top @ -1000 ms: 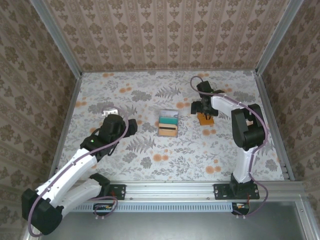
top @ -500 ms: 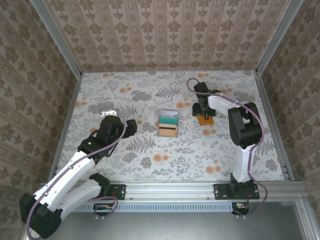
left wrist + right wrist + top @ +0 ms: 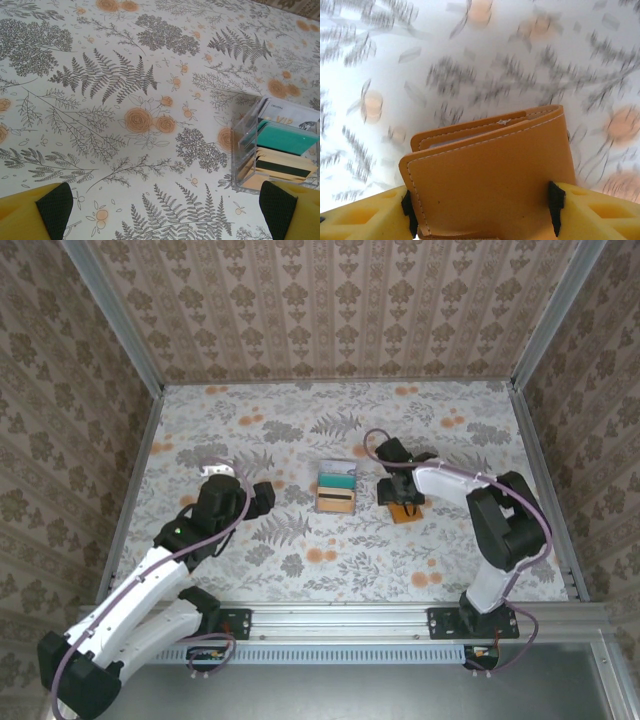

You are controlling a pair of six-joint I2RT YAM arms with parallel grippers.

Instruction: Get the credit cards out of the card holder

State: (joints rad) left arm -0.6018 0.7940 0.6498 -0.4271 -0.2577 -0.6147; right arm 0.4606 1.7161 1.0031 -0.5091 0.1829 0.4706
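The card holder (image 3: 490,170), a folded orange wallet, is held by its two side edges in my right gripper (image 3: 482,212), just above the table; its yellow fingers (image 3: 600,215) press against it. From above, the card holder (image 3: 405,512) pokes out under the right gripper (image 3: 400,498), right of centre. The credit cards (image 3: 337,488) stand in a clear plastic rack (image 3: 245,165): a pale card (image 3: 292,112), a teal card (image 3: 285,140) and an orange-tan card with a dark stripe (image 3: 282,169). My left gripper (image 3: 164,212) is open, left of the rack, with nothing between its fingers.
The table is covered with a floral-patterned sheet (image 3: 300,560). Wallpapered walls with metal rails (image 3: 540,480) close in the workspace. The left arm (image 3: 200,525) reaches in from the near left.
My right gripper has carried the card holder nearer and slightly left, from the back right toward the rack. The left gripper has shifted only a little.
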